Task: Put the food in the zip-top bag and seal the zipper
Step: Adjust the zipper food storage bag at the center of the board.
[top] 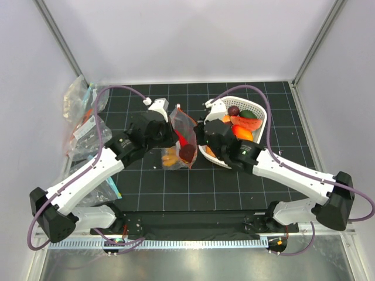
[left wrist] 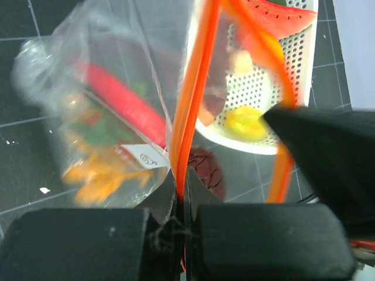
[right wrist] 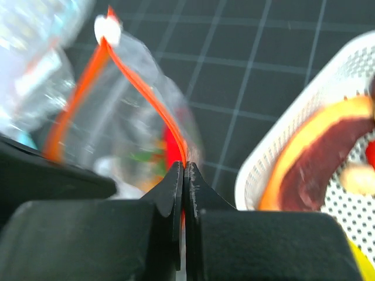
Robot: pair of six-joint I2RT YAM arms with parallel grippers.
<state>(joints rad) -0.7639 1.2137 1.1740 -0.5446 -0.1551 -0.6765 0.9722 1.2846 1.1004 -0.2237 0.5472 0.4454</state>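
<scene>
The clear zip-top bag [top: 183, 132] hangs upright between my two grippers at the middle of the mat. Inside it lie a red chili [left wrist: 120, 99], orange pieces [left wrist: 99, 172] and a dark purple piece [left wrist: 205, 167]. My left gripper [left wrist: 181, 175] is shut on the red-orange zipper [left wrist: 196, 76] from the left side [top: 173, 133]. My right gripper [right wrist: 184, 170] is shut on the opposite lip of the same strip [right wrist: 146, 88], on the bag's right [top: 196, 136]. The white slider [right wrist: 108, 30] sits at the strip's far end. More food [top: 243, 123] lies in the basket.
The white lattice basket [top: 262, 120] stands just right of the bag, close behind my right gripper. Crumpled clear bags with teal marks [top: 82, 111] lie along the left wall, another [top: 101, 188] by the left arm. Walls enclose the mat.
</scene>
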